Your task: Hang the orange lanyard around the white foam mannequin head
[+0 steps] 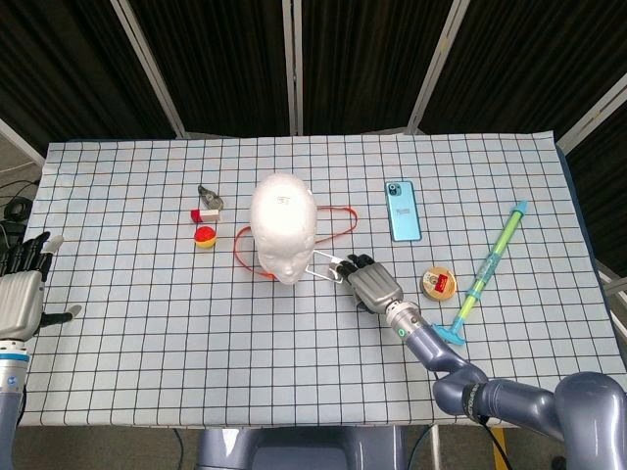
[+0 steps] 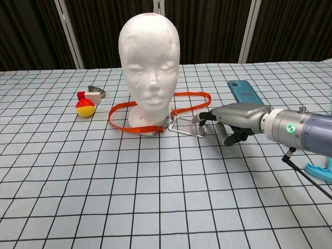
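Dark curtains back a grid-patterned tablecloth [image 1: 196,333]; the orange lanyard [image 2: 122,111] loops the base of the white foam mannequin head [image 2: 149,62], partly hidden behind it; right hand [image 2: 236,118] lies low, fingers spread, tips at the clear badge holder [image 2: 187,126], contact unclear; left hand [image 1: 20,299] open at the table's left edge.

White foam mannequin head [image 2: 149,62] upright on table, orange lanyard [image 2: 122,110] looped flat around its base

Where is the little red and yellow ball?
The ball sits on the table left of the mannequin head in the chest view, just in front of a small red and white block.
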`<move>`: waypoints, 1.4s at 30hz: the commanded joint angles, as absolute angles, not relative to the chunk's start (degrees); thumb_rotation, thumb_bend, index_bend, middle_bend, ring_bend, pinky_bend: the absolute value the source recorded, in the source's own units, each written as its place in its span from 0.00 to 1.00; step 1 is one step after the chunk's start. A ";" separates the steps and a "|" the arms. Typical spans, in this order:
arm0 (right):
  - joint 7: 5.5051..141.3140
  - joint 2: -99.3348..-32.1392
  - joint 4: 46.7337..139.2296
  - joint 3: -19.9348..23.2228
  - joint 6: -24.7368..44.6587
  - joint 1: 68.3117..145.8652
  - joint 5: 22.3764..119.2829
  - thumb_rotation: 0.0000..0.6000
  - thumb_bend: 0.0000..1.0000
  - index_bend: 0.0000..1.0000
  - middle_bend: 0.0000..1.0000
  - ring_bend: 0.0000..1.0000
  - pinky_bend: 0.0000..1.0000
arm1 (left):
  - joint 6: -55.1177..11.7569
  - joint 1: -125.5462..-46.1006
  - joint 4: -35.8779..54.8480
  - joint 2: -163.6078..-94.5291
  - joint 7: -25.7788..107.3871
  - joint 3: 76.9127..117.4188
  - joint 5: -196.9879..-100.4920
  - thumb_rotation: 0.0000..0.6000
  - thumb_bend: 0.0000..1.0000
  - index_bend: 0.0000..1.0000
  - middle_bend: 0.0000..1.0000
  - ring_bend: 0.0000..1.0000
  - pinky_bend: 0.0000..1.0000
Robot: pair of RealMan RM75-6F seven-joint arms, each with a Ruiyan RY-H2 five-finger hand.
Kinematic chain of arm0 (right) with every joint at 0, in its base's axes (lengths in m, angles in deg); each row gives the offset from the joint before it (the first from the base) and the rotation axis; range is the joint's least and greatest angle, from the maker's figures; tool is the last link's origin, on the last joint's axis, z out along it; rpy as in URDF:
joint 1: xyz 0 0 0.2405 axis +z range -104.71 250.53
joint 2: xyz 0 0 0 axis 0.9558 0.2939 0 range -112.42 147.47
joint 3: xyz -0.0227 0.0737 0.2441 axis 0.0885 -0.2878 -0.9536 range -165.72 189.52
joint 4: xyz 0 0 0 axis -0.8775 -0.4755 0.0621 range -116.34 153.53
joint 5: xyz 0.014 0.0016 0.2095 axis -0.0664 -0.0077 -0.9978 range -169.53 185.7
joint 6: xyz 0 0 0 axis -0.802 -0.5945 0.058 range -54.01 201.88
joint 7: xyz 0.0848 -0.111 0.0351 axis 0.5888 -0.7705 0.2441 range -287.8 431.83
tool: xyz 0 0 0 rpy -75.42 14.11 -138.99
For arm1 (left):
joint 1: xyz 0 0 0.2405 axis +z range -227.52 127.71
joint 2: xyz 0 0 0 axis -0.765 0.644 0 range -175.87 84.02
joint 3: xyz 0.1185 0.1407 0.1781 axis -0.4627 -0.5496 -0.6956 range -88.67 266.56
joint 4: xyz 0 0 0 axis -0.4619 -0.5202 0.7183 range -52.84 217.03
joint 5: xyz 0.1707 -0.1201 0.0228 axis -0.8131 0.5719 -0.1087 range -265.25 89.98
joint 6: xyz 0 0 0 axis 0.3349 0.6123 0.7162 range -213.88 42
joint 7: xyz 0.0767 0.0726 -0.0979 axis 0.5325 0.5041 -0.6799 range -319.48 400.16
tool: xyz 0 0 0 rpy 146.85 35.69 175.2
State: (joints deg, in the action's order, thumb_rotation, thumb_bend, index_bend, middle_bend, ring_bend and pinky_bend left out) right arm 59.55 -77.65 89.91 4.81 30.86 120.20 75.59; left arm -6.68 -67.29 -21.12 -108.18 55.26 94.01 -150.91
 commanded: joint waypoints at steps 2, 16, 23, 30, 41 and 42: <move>59.37 -77.47 90.21 5.40 31.75 120.24 75.51 1.00 1.00 0.17 0.18 0.11 0.17 | -6.97 -67.11 -20.96 -108.26 55.23 94.30 -151.16 1.00 0.01 0.00 0.00 0.00 0.00; 63.10 -69.31 100.04 8.88 33.87 118.88 79.96 1.00 1.00 0.30 0.33 0.28 0.33 | -8.09 -66.73 -20.75 -108.59 55.47 94.99 -151.41 1.00 0.01 0.00 0.00 0.00 0.00; 65.89 -65.28 105.27 10.49 35.53 118.66 82.28 1.00 1.00 0.32 0.35 0.30 0.35 | -8.29 -66.58 -20.99 -108.88 56.14 95.09 -151.72 1.00 0.01 0.00 0.00 0.00 0.00; 69.12 -61.03 111.38 12.52 37.54 118.72 85.52 1.00 1.00 0.34 0.37 0.32 0.36 | -8.58 -66.43 -21.11 -109.12 56.66 95.24 -151.75 1.00 0.01 0.00 0.00 0.00 0.00; 72.10 -53.19 121.78 17.34 38.08 118.52 94.27 1.00 1.00 0.36 0.39 0.33 0.37 | -8.87 -66.25 -21.01 -109.41 57.31 95.59 -151.62 1.00 0.01 0.00 0.00 0.00 0.00; 72.38 -52.69 122.49 17.67 37.76 118.43 95.14 1.00 1.00 0.36 0.39 0.33 0.37 | -8.87 -66.22 -21.05 -109.42 57.36 95.60 -151.65 1.00 0.01 0.00 0.00 0.00 0.00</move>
